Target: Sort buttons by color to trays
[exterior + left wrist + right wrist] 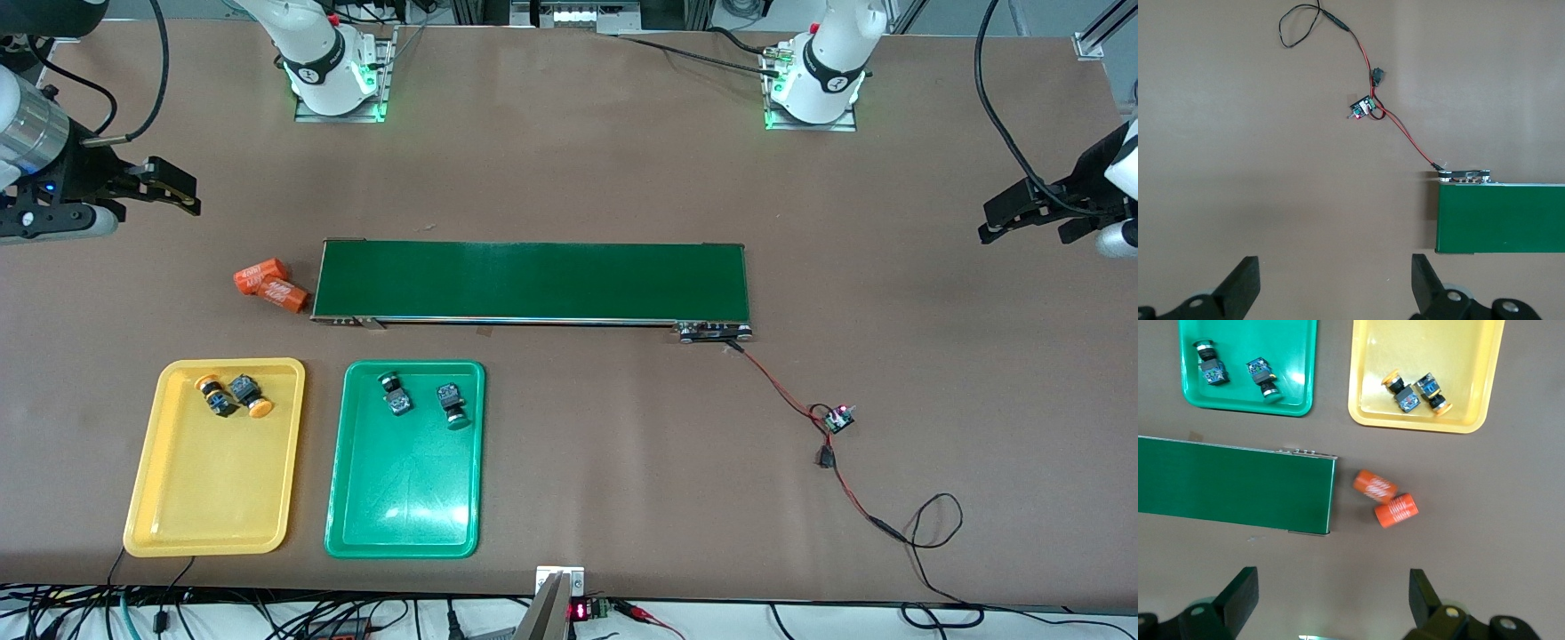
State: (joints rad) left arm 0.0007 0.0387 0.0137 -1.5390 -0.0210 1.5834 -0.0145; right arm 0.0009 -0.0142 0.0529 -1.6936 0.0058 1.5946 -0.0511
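Front view: belt lies mid-table, the landmark for everything else. Yellow tray sits nearer the camera than the belt, past the belt's end on the right arm's side of the table. Green tray is beside it, nearer the camera than that same end of the belt. Trays are apart, not touching.

Two yellow buttons lie in the yellow tray, in the part closest to the belt, touching or nearly so (hard to tell). Two green buttons lie in the green tray, also in the part closest to the belt, a small gap between them.

Two orange cylinders lie on the table just off the belt's end toward the right arm, touching each other.

Small board with red-black wire sits off the belt's other end, nearer the camera; the wire runs to that end.

Right gripper hangs released, empty, over bare table off the belt's cylinder end. Left gripper hangs released, empty, over bare table off the belt's wired end. The left arm waits; the right moves toward the orange cylinders.
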